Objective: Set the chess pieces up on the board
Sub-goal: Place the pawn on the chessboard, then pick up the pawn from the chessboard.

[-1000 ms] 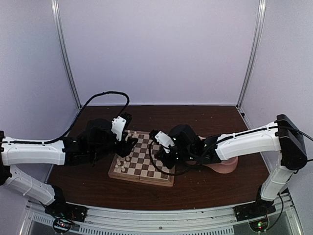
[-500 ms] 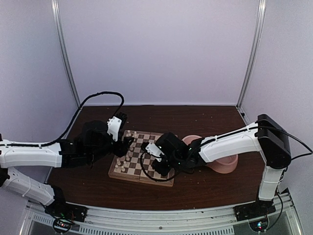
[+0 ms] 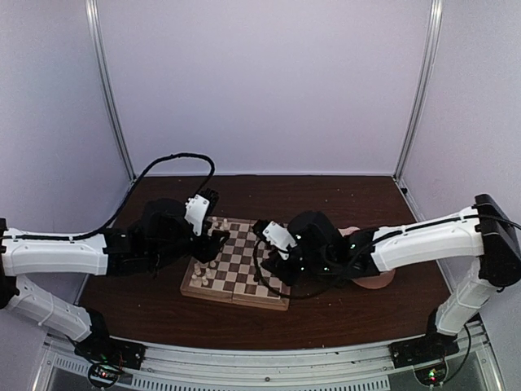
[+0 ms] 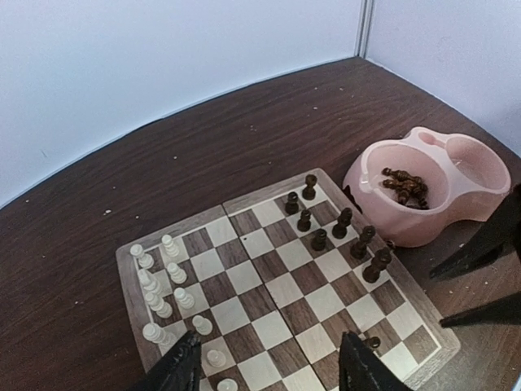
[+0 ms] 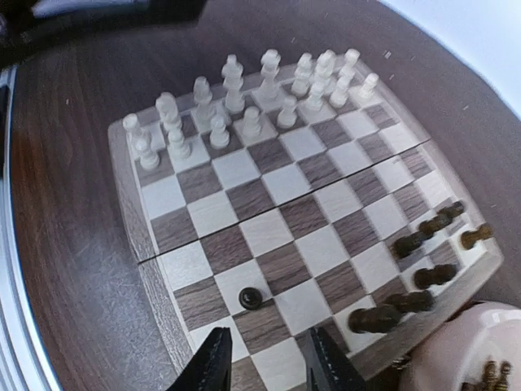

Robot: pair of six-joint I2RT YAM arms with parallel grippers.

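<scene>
Dark pawn (image 5: pixel 250 298) stands free just ahead of the right gripper (image 5: pixel 267 334) — it and the left gripper (image 4: pixel 269 337) both have jaws apart, empty — so next, probably: fetch another from the pink bowl (image 5: pixel 454 334).

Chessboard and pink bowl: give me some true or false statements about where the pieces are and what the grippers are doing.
1. The cream pieces stand on the half of the board far from the pink bowl. True.
2. The pink bowl holds cream pieces. False: dark pieces lie in it.
3. The right gripper is clamped on a piece. False: its jaws stand apart with nothing between them, and a lone dark piece stands on the board just ahead.
4. The left gripper is open. True.
</scene>
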